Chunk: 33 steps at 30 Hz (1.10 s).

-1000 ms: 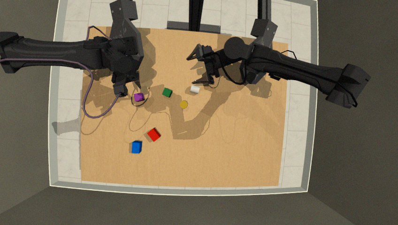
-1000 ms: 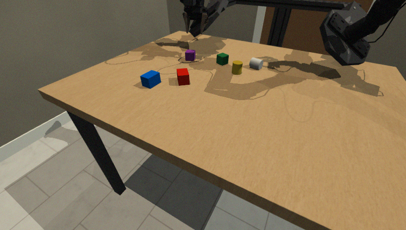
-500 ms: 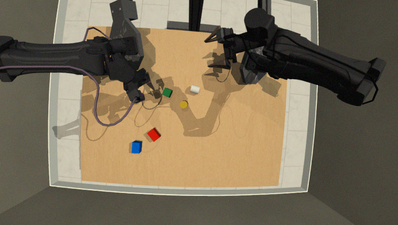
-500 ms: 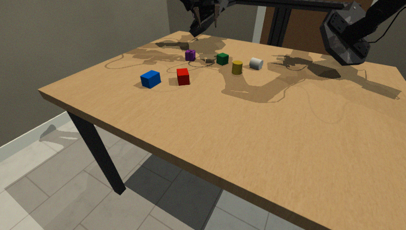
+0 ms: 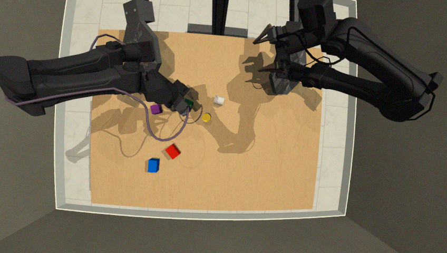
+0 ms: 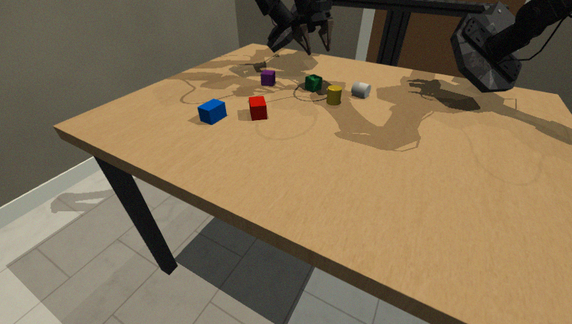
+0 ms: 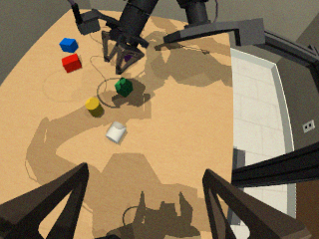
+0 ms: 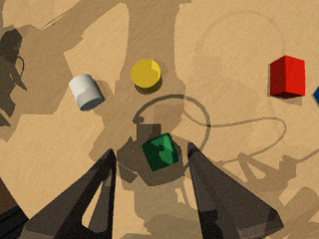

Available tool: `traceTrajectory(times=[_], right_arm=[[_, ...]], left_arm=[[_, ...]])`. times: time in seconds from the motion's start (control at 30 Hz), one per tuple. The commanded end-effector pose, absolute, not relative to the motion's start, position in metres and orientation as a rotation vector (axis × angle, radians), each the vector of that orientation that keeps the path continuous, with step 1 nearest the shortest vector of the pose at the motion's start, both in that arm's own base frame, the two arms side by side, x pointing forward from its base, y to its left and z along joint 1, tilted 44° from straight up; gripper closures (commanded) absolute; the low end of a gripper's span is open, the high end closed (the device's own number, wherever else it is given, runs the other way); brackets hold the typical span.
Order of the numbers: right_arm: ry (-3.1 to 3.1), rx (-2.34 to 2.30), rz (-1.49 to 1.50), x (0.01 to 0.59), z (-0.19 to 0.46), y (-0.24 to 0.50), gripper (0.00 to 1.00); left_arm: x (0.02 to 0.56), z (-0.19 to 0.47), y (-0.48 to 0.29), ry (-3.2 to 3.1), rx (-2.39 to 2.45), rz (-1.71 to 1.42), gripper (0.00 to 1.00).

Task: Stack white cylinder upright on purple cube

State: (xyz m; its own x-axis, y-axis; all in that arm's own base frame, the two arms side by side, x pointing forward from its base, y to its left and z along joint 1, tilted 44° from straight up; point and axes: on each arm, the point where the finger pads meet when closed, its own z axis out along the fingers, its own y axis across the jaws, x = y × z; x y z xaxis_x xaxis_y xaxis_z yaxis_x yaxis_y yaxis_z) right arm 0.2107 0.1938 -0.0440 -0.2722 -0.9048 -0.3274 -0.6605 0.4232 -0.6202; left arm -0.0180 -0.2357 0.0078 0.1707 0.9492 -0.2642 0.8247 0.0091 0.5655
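Observation:
The white cylinder (image 5: 219, 100) lies on its side on the table, apart from everything else; it also shows in the exterior view (image 6: 360, 89) and in both wrist views (image 7: 116, 133) (image 8: 87, 92). The purple cube (image 5: 155, 108) (image 6: 267, 77) sits on the table to its left, past a green cube. My right gripper (image 6: 309, 42) (image 8: 151, 150) hangs above the green cube (image 8: 161, 151), with its fingers partly open and empty. My left gripper (image 5: 262, 54) (image 7: 147, 172) is wide open and empty. It is raised well above the table, off to the side of the white cylinder.
A yellow cylinder (image 5: 205, 117) stands upright between the green cube (image 5: 188, 101) and the white cylinder. A red cube (image 5: 172, 151) and a blue cube (image 5: 153, 165) sit nearer the table's front. The right arm's purple cable (image 5: 163, 134) hangs in a loop above the table beside the purple cube.

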Motion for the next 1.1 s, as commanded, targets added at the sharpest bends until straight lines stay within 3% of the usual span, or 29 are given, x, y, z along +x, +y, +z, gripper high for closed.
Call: traceTrajectory(times=[0.0,0.47,1.07], right_arm=[[1.880,-1.470,-0.325,0.224,-0.063,0.240,0.36],[1.755,-1.822,-0.294,0.216,-0.158,0.244,0.36],[1.766,-1.841,-0.302,0.214,-0.170,0.242,0.36]], left_arm=[[-0.017,0.046,-0.204,1.739,1.740,0.402,0.00],[-0.021,0.096,-0.170,1.688,1.688,0.406,0.00],[-0.025,0.095,-0.173,1.687,1.701,0.378,0.00]])
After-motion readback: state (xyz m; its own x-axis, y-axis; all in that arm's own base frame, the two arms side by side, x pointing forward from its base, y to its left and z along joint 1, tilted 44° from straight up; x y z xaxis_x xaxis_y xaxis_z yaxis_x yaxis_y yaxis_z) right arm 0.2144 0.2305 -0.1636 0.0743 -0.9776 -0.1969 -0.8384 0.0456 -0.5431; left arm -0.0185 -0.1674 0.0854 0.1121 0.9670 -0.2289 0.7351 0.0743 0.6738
